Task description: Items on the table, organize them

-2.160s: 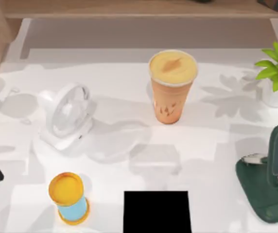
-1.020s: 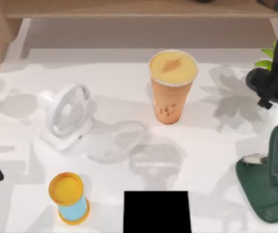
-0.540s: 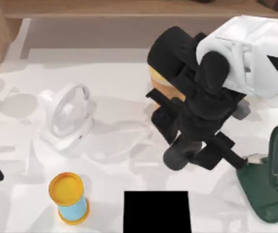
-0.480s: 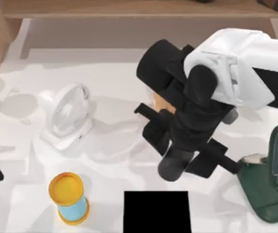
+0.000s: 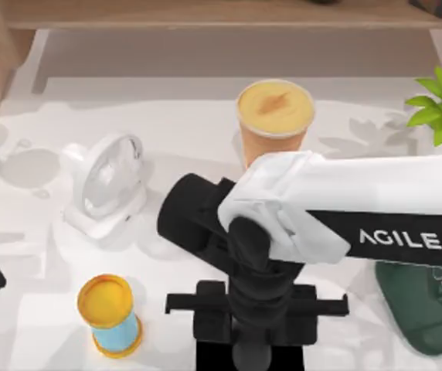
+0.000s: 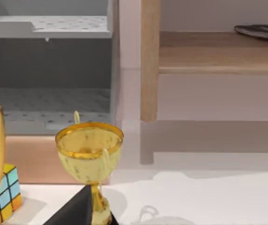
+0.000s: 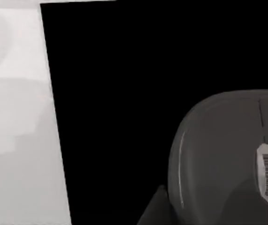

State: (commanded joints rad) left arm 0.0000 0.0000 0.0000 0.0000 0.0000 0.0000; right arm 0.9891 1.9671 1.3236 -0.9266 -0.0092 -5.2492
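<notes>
Since half a second ago your right arm point(image 5: 337, 212) has swung away from the orange drink cup point(image 5: 273, 116) toward the near edge of the table point(image 5: 182, 139), and the right gripper point(image 5: 253, 340) now hangs over the black mat point(image 5: 205, 355). Whether its fingers are open or closed, you cannot tell. Its wrist view shows the dark grey mouse point(image 7: 230, 157) at the gripper above this mat, well inside the mat's edge. The cup stands free behind the arm. Open white surface lies between the mat and the hourglass timer point(image 5: 111, 315).
</notes>
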